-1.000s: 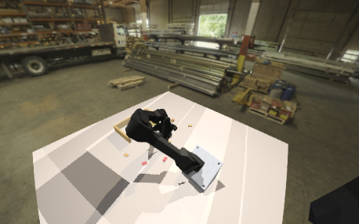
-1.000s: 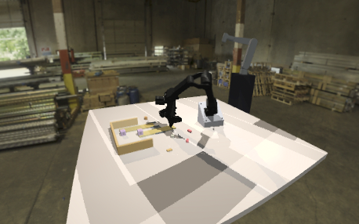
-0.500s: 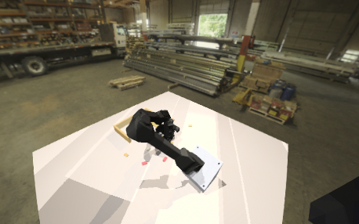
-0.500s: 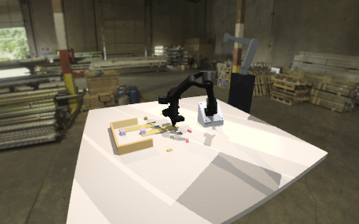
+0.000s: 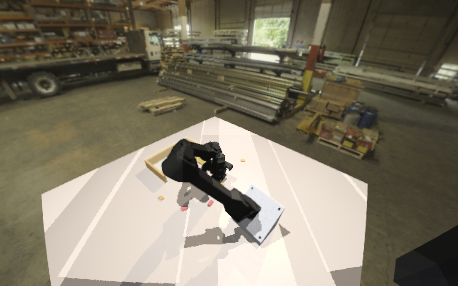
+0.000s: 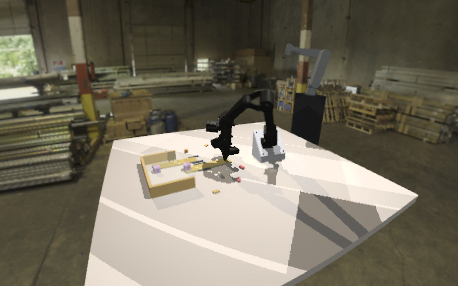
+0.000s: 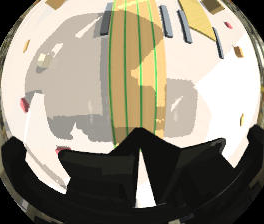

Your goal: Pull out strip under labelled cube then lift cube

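Two small purple cubes, one (image 6: 156, 169) far in and one (image 6: 187, 166) nearer the arm, stand at the three-sided wooden frame (image 6: 172, 188) (image 5: 155, 171). Any label is too small to read. A tan strip with green lines (image 7: 133, 75) (image 6: 210, 164) runs out from the nearer cube to below my gripper; whether that cube rests on it I cannot tell. A second, yellow patterned strip (image 7: 198, 19) (image 6: 171, 164) lies beside it, reaching less far out. My gripper (image 7: 139, 131) (image 6: 226, 159) is shut, its tips at the outer end of the green-lined strip; the fingers hide that end.
Dark upright guide bars (image 7: 167, 21) flank the strips. Several small orange pieces, including one (image 6: 216, 191) (image 5: 161, 198), and a few red pieces (image 6: 241, 167) (image 6: 238, 179) lie scattered around. The arm stands on a grey base plate (image 5: 270, 212) (image 6: 276, 158). Shadows cross the table.
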Motion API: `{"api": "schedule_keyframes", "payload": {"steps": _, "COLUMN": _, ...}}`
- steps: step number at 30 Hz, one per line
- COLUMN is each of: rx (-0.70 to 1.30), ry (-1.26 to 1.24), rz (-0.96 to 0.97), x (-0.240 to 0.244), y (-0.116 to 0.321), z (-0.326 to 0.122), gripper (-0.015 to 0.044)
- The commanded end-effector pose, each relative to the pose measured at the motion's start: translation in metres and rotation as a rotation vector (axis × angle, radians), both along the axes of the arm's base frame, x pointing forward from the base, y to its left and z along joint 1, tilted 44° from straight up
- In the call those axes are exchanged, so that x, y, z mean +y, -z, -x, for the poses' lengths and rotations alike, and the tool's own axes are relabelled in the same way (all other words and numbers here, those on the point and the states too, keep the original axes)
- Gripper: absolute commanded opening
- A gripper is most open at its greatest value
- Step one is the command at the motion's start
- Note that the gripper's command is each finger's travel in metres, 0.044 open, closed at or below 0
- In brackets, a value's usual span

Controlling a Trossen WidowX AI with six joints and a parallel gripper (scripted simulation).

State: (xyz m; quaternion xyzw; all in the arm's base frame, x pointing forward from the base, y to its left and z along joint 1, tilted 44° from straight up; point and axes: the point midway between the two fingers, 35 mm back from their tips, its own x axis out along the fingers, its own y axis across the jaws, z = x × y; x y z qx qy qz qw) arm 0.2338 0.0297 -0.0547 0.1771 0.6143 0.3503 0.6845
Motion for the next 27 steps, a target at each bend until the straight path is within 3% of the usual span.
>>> {"api": "schedule_keyframes", "payload": {"steps": 1, "rx": 0.027, "ry": -0.016, "rz": 0.002, "x": 0.003, "y": 0.004, "z": 0.014, "gripper": 0.0}}
{"api": "schedule_keyframes", "payload": {"steps": 27, "rx": 0.028, "ry": -0.016, "rz": 0.002, "x": -0.002, "y": 0.008, "z": 0.039, "gripper": 0.0}}
